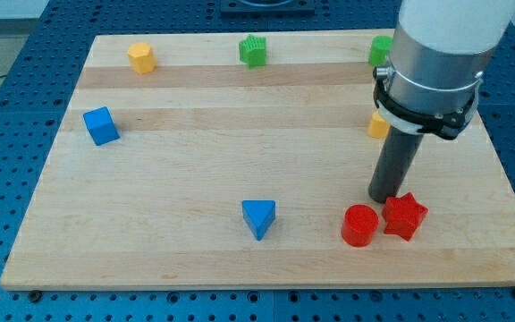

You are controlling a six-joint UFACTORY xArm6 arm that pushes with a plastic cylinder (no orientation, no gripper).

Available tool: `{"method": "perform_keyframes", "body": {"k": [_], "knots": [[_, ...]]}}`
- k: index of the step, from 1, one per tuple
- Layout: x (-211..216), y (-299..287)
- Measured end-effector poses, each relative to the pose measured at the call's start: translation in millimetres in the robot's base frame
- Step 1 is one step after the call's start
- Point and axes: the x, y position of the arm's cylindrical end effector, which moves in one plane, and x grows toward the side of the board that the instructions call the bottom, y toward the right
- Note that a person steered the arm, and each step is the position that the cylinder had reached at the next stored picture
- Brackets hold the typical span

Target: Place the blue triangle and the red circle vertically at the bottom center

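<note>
The blue triangle lies near the view's bottom centre of the wooden board. The red circle lies to its right, near the bottom edge. My tip is the lower end of the dark rod. It stands just above and to the right of the red circle, close to it, and just above the left of a red star. The red star sits right beside the red circle, on its right.
A blue cube is at the left. A yellow block and a green block are along the top. Another green block and a yellow block are partly hidden behind the arm at the right.
</note>
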Motion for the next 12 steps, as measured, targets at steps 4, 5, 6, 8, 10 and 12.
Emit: {"method": "perform_keyframes", "body": {"k": [4, 5, 6, 8, 10, 12], "knots": [[-10.0, -88.9], [39.0, -109.4], [98.5, -107.8], [97.1, 13.6], [21.5, -33.7], [78.2, -21.3]]}}
